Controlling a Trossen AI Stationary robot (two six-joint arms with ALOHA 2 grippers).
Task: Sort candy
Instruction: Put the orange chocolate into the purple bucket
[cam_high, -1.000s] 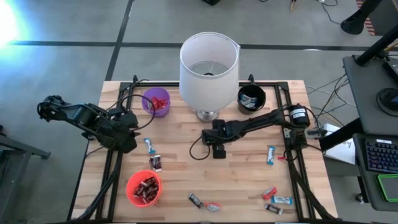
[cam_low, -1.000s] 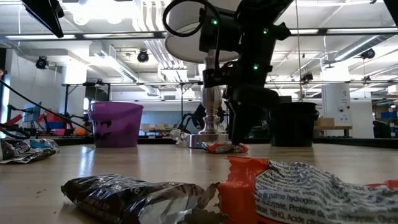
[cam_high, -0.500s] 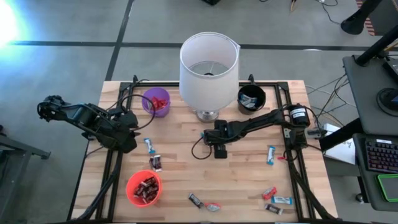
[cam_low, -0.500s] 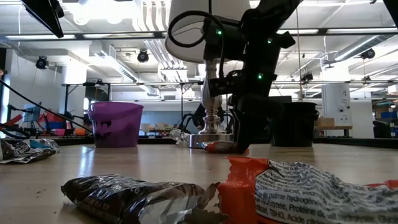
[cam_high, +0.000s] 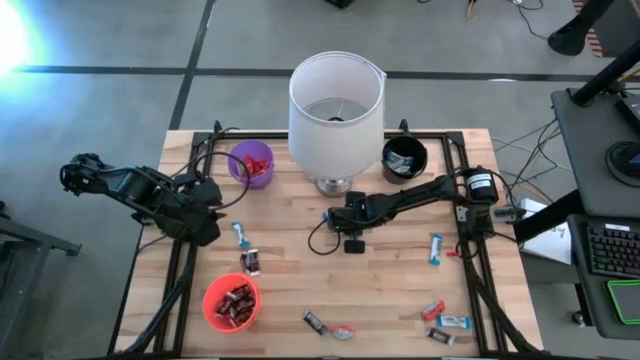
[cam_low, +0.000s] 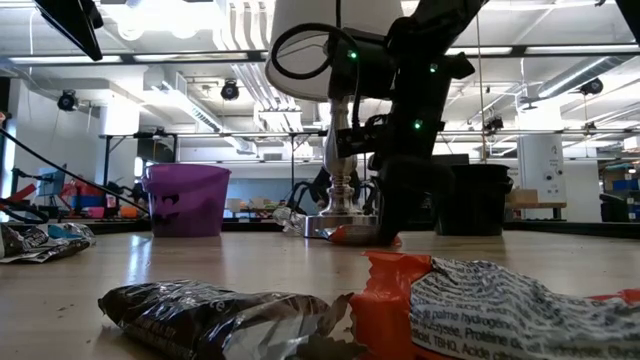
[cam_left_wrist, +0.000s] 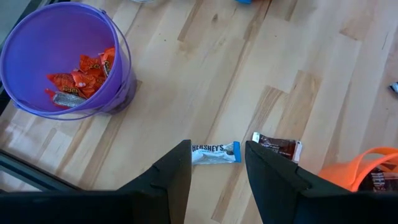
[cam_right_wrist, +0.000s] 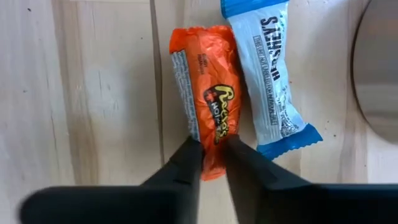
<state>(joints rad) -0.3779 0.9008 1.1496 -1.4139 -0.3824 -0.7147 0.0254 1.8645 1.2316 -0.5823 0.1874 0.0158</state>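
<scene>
My right gripper (cam_right_wrist: 212, 163) is down at the table's middle (cam_high: 347, 228), just near of the lamp base, and is shut on an orange-wrapped candy (cam_right_wrist: 208, 93). That candy lies flat on the wood, side by side with a light blue-and-white candy (cam_right_wrist: 268, 74). My left gripper (cam_left_wrist: 216, 171) hangs open above the left part of the table (cam_high: 205, 215). Below it lie a blue-and-white candy (cam_left_wrist: 215, 153) and a dark brown candy (cam_left_wrist: 277, 147). More candy lies scattered along the near right (cam_high: 445, 322). My right gripper pinches the orange candy's end (cam_right_wrist: 211, 152) that lies closest to the wrist, between its two fingers. The fingers come steeply from above and stand across the bar. The candy still lies flat on the table (cam_low: 350, 237).
A lamp with a white shade (cam_high: 336, 108) stands at the far middle, its metal base (cam_right_wrist: 380, 68) close to my right gripper. A purple cup (cam_high: 250, 163) with orange candy, a black cup (cam_high: 404, 158) and an orange cup (cam_high: 231, 301) with dark candy stand around.
My right gripper has sunk a little onto the orange candy near the lamp base and has shut on its end. The candy has stayed on the table.
</scene>
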